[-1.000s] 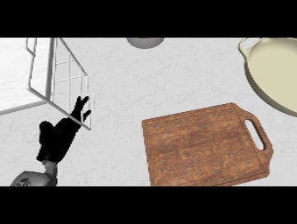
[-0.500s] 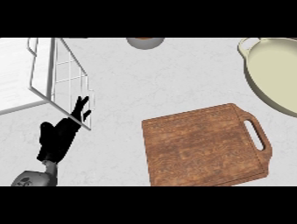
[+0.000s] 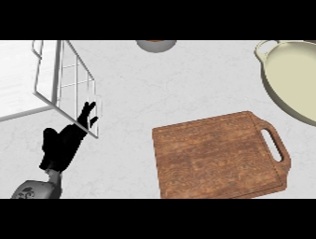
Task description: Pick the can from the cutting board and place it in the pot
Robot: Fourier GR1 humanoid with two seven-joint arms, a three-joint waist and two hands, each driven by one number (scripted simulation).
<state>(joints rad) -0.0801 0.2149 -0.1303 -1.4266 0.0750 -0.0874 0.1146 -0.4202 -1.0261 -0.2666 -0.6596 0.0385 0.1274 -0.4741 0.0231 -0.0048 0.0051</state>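
The brown wooden cutting board (image 3: 219, 158) lies at the lower right with nothing on it, its handle slot on the right side. At the upper right sits the cream pot (image 3: 305, 81), and nothing shows inside it. A small grey round thing (image 3: 155, 45), perhaps the can, is cut off by the view's top edge at the middle. My left hand (image 3: 64, 142) rests open at the lower left, fingers up, far from the board. My right hand does not show.
A white wire dish rack (image 3: 64, 86) stands at the upper left, just above my left hand's fingers. White marbled counter (image 3: 167, 93) lies between the rack, the board and the pot.
The grey round thing at the top edge is in about the same place and still shows a brownish rim. My left hand has not moved.
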